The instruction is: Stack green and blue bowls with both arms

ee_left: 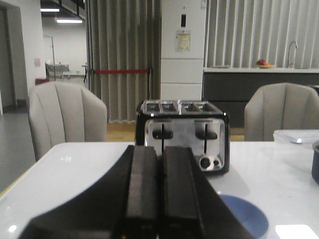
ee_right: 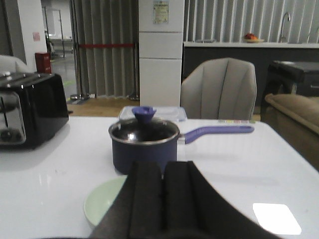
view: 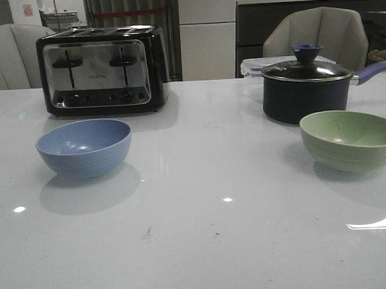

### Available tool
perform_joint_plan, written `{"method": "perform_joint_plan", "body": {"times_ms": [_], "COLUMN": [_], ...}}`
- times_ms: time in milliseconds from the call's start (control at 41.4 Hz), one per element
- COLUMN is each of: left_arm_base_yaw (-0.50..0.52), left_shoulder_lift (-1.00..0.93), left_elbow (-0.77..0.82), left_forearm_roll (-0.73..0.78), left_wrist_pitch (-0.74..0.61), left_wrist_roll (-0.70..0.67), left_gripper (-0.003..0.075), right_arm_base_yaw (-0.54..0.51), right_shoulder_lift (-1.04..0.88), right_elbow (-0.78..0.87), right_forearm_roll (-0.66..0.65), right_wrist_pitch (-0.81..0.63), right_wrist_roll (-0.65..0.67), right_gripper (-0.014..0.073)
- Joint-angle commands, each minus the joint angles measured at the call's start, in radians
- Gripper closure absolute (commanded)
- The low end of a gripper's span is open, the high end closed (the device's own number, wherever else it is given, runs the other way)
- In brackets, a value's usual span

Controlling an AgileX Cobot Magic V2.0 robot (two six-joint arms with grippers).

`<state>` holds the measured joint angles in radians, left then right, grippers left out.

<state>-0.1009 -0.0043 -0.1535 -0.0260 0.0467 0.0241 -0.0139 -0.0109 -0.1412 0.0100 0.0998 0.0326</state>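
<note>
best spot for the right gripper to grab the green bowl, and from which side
Probably the rim of the green bowl, taken from above on its near edge. The bowl sits upright and open, with round sloping walls that offer no flat side. The saucepan crowds its far side. The right gripper, fingers together now, must open first.

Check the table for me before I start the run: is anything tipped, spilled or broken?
Nothing stands out. The blue bowl and green bowl both sit upright and empty, well apart on the table. The saucepan has its lid seated, and the toaster stands square. No spill shows.
</note>
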Motion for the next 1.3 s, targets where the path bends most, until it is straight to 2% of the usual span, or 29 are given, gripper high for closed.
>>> {"method": "perform_joint_plan", "body": {"times_ms": [0, 145, 266, 411, 773, 1038, 1111, 1159, 1207, 1280], "left_arm_base_yaw": [-0.007, -0.007, -0.007, -0.007, -0.007, -0.007, -0.007, -0.007, -0.007, -0.007], "left_shoulder_lift": [-0.002, 0.087, 0.195, 0.317, 0.503, 0.584, 0.596, 0.6, 0.603, 0.603], "left_elbow": [-0.136, -0.326, -0.464, -0.558, -0.554, -0.553, -0.553, -0.553, -0.553, -0.553], "left_forearm_roll": [-0.002, -0.002, -0.002, -0.002, -0.002, -0.004, -0.004, -0.004, -0.004, -0.004], "left_wrist_pitch": [0.013, 0.158, 0.284, 0.411, 0.548, 0.569, 0.569, 0.569, 0.569, 0.569], "left_wrist_roll": [-0.005, -0.005, -0.005, -0.005, -0.005, -0.005, -0.005, -0.005, -0.005, -0.005], "left_gripper": [0.0627, 0.0627, 0.0627, 0.0627, 0.0627, 0.0621, 0.0573, 0.0505, 0.044, 0.0324], "right_arm_base_yaw": [-0.003, -0.003, -0.003, -0.003, -0.003, -0.003, -0.003, -0.003, -0.003, -0.003], "right_shoulder_lift": [0.013, 0.112, 0.225, 0.354, 0.594, 0.748, 0.782, 0.805, 0.829, 0.864], "right_elbow": [-0.157, -0.355, -0.508, -0.603, -0.568, -0.52, -0.52, -0.52, -0.52, -0.52], "right_forearm_roll": [-0.01, -0.01, -0.01, -0.01, -0.01, -0.01, -0.01, -0.01, -0.01, -0.01], "right_wrist_pitch": [-0.02, 0.093, 0.242, 0.371, 0.502, 0.531, 0.532, 0.528, 0.522, 0.509], "right_wrist_roll": [-0.001, -0.001, -0.001, -0.001, -0.001, -0.001, -0.001, -0.001, -0.001, -0.001], "right_gripper": [0.0567, 0.0567, 0.0567, 0.0567, 0.0567, 0.0553, 0.0459, 0.0373, 0.0249, 0.0129]}}
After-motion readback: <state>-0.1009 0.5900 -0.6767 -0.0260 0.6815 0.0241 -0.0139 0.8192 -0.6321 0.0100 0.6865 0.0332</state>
